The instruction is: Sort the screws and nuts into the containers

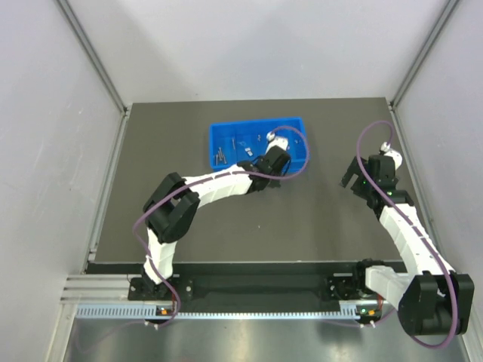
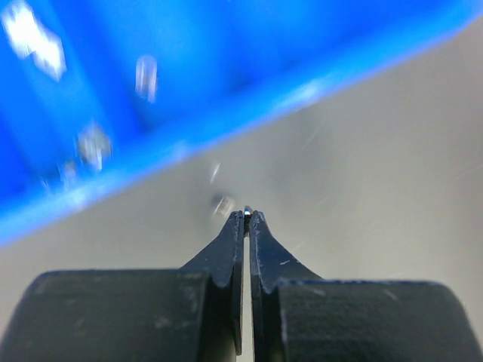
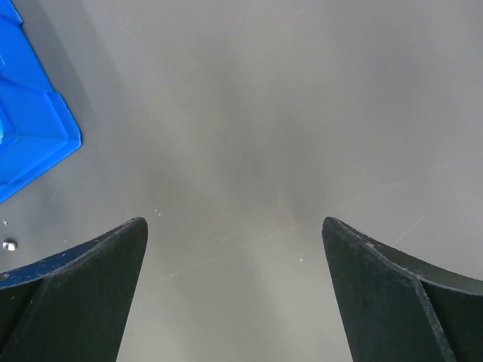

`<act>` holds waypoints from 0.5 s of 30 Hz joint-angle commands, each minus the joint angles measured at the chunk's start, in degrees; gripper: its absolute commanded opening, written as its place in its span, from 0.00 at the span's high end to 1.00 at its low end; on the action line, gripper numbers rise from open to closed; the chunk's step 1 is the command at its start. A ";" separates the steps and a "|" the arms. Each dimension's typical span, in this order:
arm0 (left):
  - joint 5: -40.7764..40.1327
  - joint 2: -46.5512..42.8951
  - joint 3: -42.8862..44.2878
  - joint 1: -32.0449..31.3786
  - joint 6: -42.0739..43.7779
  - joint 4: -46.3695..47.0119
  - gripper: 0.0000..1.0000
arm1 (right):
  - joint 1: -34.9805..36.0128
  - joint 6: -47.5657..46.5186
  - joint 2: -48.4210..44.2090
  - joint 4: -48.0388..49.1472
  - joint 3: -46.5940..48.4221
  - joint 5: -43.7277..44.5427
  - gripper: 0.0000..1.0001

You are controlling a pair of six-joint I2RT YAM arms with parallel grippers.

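The blue tray (image 1: 256,121) with the containers lies at the far middle of the table, and several silvery pieces (image 1: 220,154) rest in its left sections. My left gripper (image 1: 275,162) is down at the tray's near edge. In the left wrist view it (image 2: 247,215) is shut, with a tiny silvery fastener (image 2: 247,210) pinched at the very tips; I cannot tell whether it is one of the screws or nuts. A blurred silvery piece (image 2: 223,204) lies on the table just left of the tips. My right gripper (image 3: 234,220) hangs open over bare table.
The tray's blue wall (image 2: 151,162) runs slantwise just beyond the left fingertips. A corner of the tray (image 3: 30,136) and one small silvery piece (image 3: 9,244) on the table show at the left of the right wrist view. Grey walls enclose the table.
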 commanded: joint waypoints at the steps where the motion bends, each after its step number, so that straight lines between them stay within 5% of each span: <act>1: 0.26 -0.42 10.86 -0.17 4.20 7.20 1.00 | -0.51 0.38 -0.65 1.10 -0.17 1.14 0.00; 10: -2.12 16.12 34.25 2.12 6.49 1.84 1.00 | -0.51 0.02 -1.96 0.13 -0.79 2.81 0.00; 15: -1.94 19.28 36.82 2.91 6.93 2.98 0.95 | -0.42 -0.50 -2.32 -0.14 0.35 4.13 0.00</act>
